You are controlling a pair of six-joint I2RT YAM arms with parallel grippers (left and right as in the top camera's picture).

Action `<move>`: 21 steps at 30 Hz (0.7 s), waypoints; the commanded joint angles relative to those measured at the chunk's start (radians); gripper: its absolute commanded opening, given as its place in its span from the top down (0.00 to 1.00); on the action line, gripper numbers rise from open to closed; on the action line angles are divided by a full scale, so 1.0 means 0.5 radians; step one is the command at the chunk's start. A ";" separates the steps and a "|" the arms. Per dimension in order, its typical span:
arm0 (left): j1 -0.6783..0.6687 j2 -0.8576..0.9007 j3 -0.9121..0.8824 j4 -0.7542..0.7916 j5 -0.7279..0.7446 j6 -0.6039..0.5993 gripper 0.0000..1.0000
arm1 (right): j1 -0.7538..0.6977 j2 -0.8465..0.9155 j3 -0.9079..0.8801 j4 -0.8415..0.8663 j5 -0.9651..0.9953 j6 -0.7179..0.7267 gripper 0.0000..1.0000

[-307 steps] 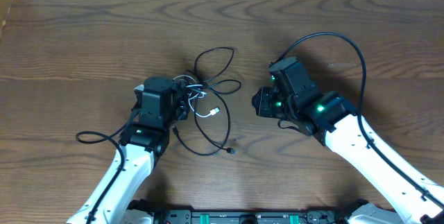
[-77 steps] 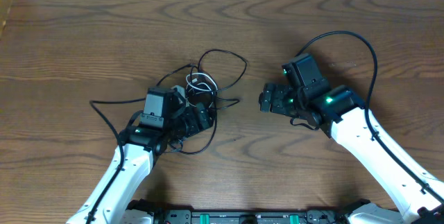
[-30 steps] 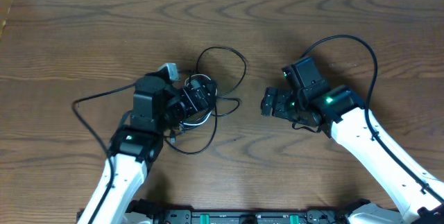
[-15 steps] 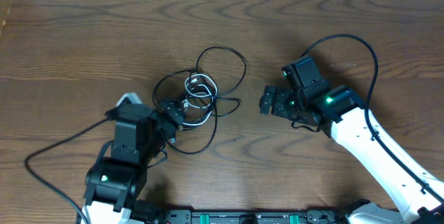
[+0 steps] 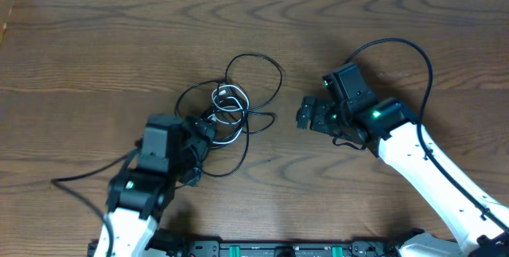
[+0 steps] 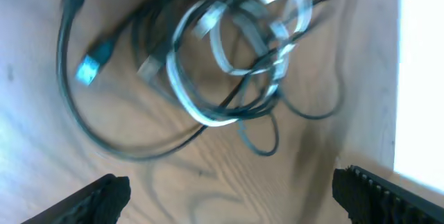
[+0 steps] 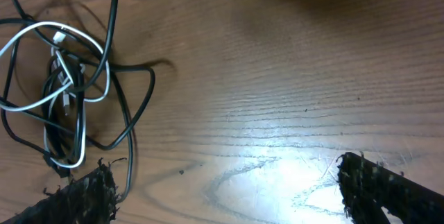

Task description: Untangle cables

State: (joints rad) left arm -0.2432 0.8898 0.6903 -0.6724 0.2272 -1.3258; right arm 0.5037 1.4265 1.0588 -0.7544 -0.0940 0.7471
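Lying knotted mid-table (image 5: 119,42): cables (image 5: 238,118), white cord (image 5: 225,98) coiled inside black loops (image 5: 258,60). Left gripper (image 5: 200,132) at knot's 7 o'clock, jaws spread wide, holding nothing; likely lining up on edge strand. Right gripper (image 5: 305,116) at knot's 3 o'clock, jaws likewise wide and empty, clear of cords; probably placed to take opposite strand so pull separates loops.

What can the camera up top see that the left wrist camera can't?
Only overhead: both arms, and the right gripper waiting apart from the cables. Only the left wrist: a plug seen big and close, though blurry. Both: the white cable looped up with black ones on the wooden table.
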 commanded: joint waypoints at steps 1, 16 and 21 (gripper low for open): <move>-0.067 0.198 -0.068 -0.008 0.121 -0.578 0.02 | 0.018 0.042 0.013 0.000 0.032 0.015 0.01; -0.115 1.194 -0.068 0.706 0.153 -1.068 0.44 | 0.017 0.053 0.013 -0.088 0.026 0.015 0.01; -0.113 1.244 -0.067 0.993 0.281 -0.328 0.81 | 0.018 0.053 0.013 -0.126 0.026 0.016 0.02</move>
State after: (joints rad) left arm -0.2977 1.5162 0.6598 -0.2279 0.3241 -1.7580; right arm 0.5037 1.4490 1.0588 -0.8082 -0.0925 0.7479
